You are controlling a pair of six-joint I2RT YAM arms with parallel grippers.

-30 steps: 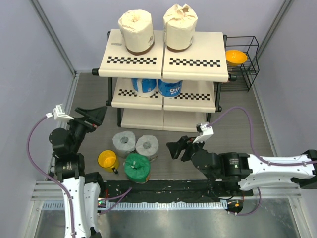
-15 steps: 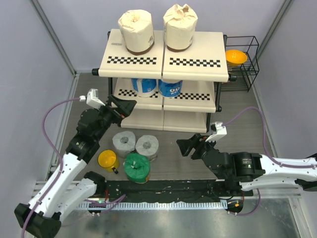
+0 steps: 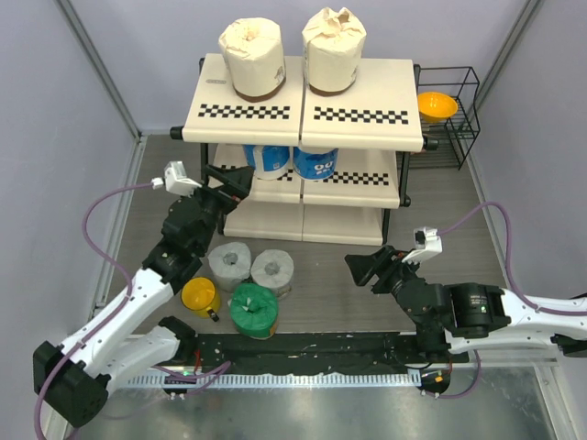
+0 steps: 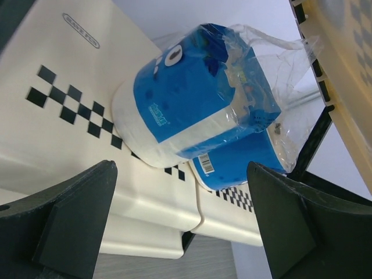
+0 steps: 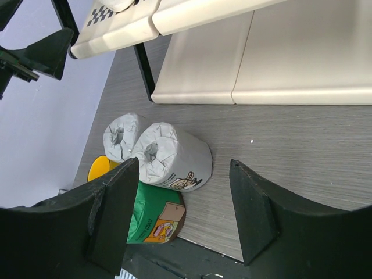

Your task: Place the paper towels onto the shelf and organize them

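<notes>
Two cream paper towels (image 3: 252,57) (image 3: 334,50) stand on the top board of the shelf (image 3: 367,96). Two blue-and-white rolls (image 3: 268,160) (image 3: 315,163) sit on the middle tier, and both show close in the left wrist view (image 4: 197,93) (image 4: 244,163). Two grey rolls (image 3: 229,264) (image 3: 272,270) and a green roll (image 3: 253,309) stand on the table before the shelf. My left gripper (image 3: 234,181) (image 4: 180,165) is open and empty, facing the blue rolls. My right gripper (image 3: 367,268) (image 5: 183,163) is open and empty, right of the grey rolls (image 5: 174,154) (image 5: 121,135) and the green roll (image 5: 154,215).
A small yellow mug (image 3: 199,296) stands left of the green roll. A black wire rack (image 3: 463,101) with an orange bowl (image 3: 437,105) stands right of the shelf. Grey walls close in both sides. The shelf's bottom board (image 5: 261,64) lies bare.
My left arm has moved level toward the shelf's middle tier. My right gripper has drawn back to the right, away from the grey rolls.
</notes>
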